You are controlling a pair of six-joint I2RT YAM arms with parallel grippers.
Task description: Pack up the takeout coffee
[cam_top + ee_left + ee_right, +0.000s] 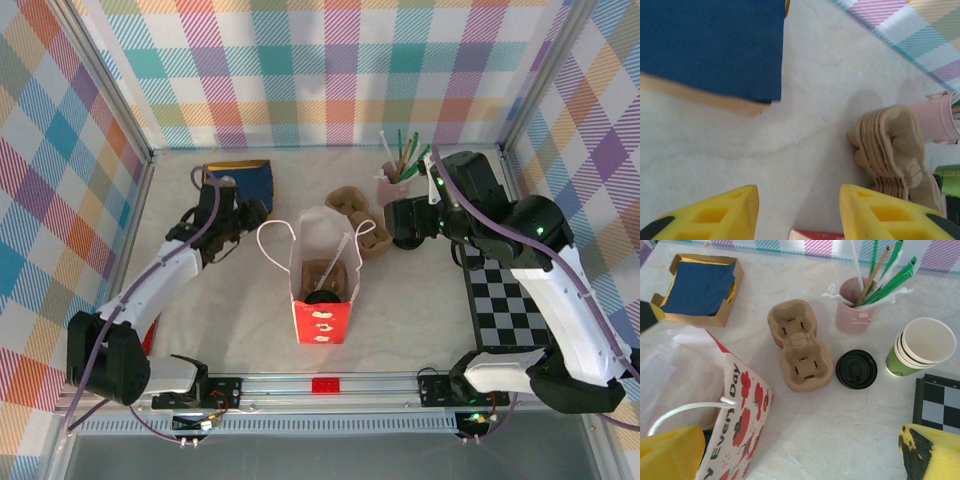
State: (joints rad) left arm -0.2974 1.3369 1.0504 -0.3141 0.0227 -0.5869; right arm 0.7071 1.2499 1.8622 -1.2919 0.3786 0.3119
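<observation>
Takeout coffee (322, 297): inside the red bag, seated in a brown pulp carrier; its round black lid faces up and the bag walls hide its body.
Red bag (322, 322): upright at the middle of the tabletop (420, 320), mouth open, white cord handles loose at the rim, a thin white straw-like stick leaning inside.
Left tool (799, 210): yellow fingers parted with nothing between them; it hangs over bare tabletop left of the bag, near the napkin tray and apart from both.
Right tool (800, 440): jaws spread wide, empty; it sits right of the bag, by the carrier stack.
Napkin tray (700, 287): cardboard, holding navy napkins, at the far left.
Carrier stack (799, 345): nested two-cup pulp carriers lying just behind the bag.
Loose black lid (856, 369): flat on the tabletop, just beside the carrier stack.
Cup stack (920, 347): lidless green cups with cream rims, right of the loose lid.
Pink bucket (855, 310): holds green and white sticks and straws, behind the lid.
Checkered mat (505, 300): near right, under the right arm.
</observation>
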